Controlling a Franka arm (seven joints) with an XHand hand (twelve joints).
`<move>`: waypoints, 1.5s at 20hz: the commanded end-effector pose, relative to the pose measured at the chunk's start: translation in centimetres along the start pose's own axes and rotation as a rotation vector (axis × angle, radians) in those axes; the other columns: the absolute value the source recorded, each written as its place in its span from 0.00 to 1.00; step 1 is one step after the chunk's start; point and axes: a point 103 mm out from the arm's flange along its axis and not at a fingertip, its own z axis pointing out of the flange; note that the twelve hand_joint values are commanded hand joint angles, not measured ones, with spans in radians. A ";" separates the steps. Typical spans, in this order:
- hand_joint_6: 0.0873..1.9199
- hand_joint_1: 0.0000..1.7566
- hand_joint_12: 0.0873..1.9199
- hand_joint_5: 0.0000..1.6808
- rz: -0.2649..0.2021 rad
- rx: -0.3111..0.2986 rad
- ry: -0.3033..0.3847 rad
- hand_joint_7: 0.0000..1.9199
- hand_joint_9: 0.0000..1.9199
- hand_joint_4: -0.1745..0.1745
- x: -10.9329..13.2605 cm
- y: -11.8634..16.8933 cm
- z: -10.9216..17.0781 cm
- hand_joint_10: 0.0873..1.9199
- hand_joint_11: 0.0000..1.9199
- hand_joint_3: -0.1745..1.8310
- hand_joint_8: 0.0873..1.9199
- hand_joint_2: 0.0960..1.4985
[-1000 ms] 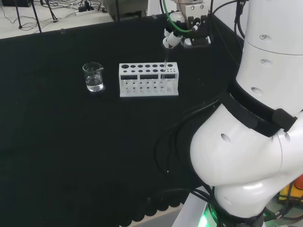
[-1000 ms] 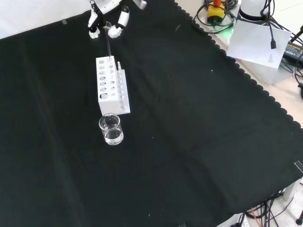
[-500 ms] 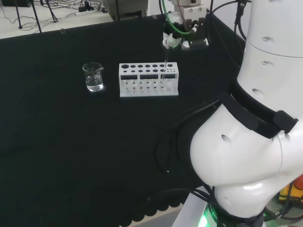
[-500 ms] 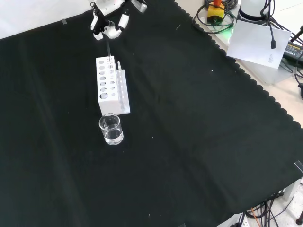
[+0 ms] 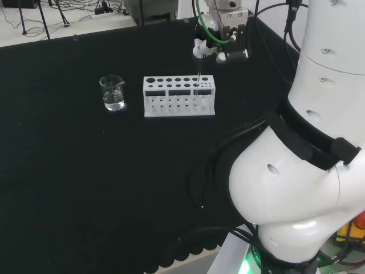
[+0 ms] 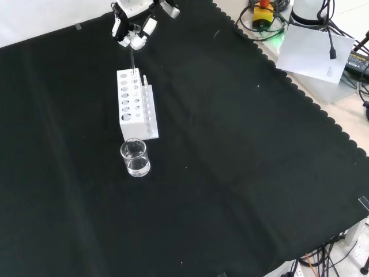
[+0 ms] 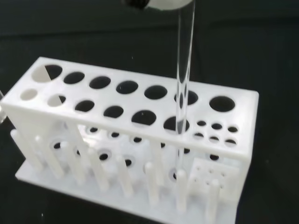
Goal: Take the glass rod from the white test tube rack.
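Head view first: hand (image 5: 212,45) sits upper middle of frame, fingers pinched on the glass rod (image 5: 197,85), which hangs straight down into the white test tube rack (image 5: 179,96). Front view, same deal at upper left. Wrist view: rod's upright in a front-row hole, so I'd pull straight up.

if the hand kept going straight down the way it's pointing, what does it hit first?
Probably the white test tube rack. The hand hangs right above the rack's far end in the front view, pinching the top of the glass rod, whose lower part passes through a rack hole. Depth is unclear, so this is a judgement.
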 end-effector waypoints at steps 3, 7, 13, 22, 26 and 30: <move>0.46 0.71 0.37 0.54 -0.011 -0.197 -0.010 0.56 0.82 0.00 0.9 0.0 -1.7 0.48 0.81 0.23 0.64 0.65; 0.40 0.72 0.42 0.54 -0.021 -0.256 -0.057 0.52 0.80 0.00 1.9 -0.8 -4.5 0.48 0.80 0.10 0.66 0.73; 0.40 0.72 0.44 0.53 -0.005 -0.233 -0.085 0.50 0.81 0.00 2.3 -2.0 -6.6 0.46 0.81 0.09 0.68 0.75; 0.40 0.72 0.44 0.53 0.003 -0.271 -0.110 0.50 0.82 0.00 2.8 -5.2 -11.4 0.45 0.81 0.09 0.69 0.75; 0.40 0.72 0.45 0.53 0.001 -0.292 -0.115 0.49 0.82 0.00 3.6 -6.2 -13.4 0.45 0.81 0.09 0.70 0.76; 0.40 0.72 0.45 0.53 -0.004 -0.306 -0.114 0.49 0.83 0.00 4.1 -6.7 -14.3 0.44 0.81 0.09 0.70 0.76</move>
